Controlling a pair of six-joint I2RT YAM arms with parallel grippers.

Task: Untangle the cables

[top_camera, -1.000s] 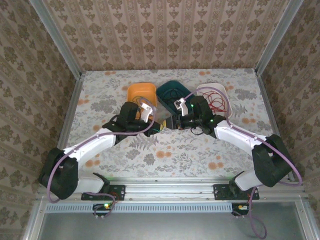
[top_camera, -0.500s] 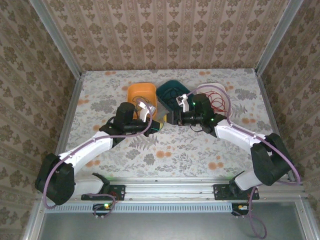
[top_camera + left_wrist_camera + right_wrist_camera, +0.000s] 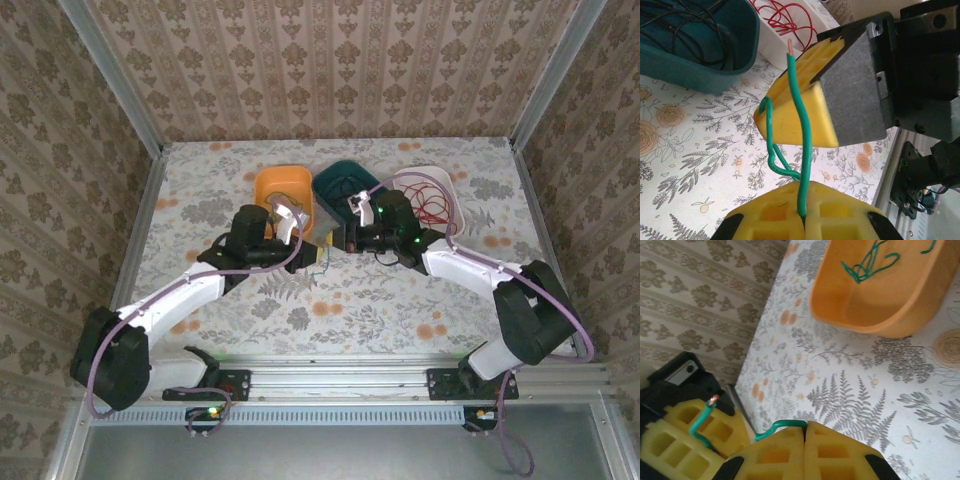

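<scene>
Green cable (image 3: 805, 142), one length, is clamped above the table (image 3: 400, 300) by the left end effector (image 3: 804, 220) and the right end effector (image 3: 804, 440), both closed on it. Three bins are counted behind:
- orange bin (image 3: 900, 310): green cables (image 3: 867, 262)
- teal bin (image 3: 715, 75): black cables (image 3: 685, 35)
- white bin (image 3: 432, 172): red cables (image 3: 785, 17)

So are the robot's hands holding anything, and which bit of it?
Both hold one green cable. The left tool pinches it near its bare copper tip; the right tool pinches it farther along.
</scene>
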